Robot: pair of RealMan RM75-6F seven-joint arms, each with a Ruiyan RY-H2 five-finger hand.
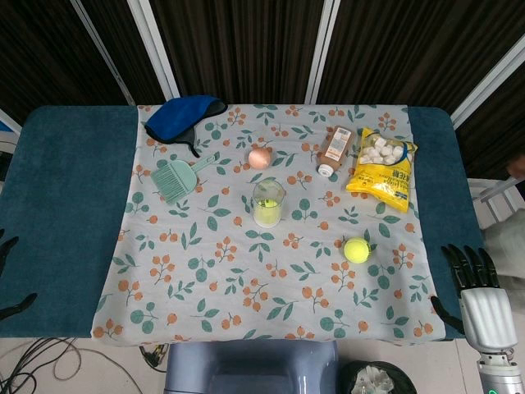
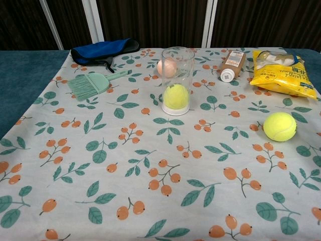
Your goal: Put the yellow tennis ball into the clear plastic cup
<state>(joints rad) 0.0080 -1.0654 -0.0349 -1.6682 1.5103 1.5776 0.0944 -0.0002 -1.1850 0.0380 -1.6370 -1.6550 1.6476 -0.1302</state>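
The loose ball [image 1: 356, 249] lies on the cloth, right of the cup [image 1: 268, 203] and nearer. The right hand [image 1: 476, 289], fingers apart and empty, sits just right of it; the left hand [image 1: 6, 279], barely visible, looks empty, far off.

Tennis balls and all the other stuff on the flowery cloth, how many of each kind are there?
Yellow tennis balls: 2, one loose, one in the clear plastic cup
Clear plastic cup: 1
Green brush: 1
Blue cloth item: 1
Pink ball: 1
Brown bottle: 1
Yellow snack bag: 1
Total: 8
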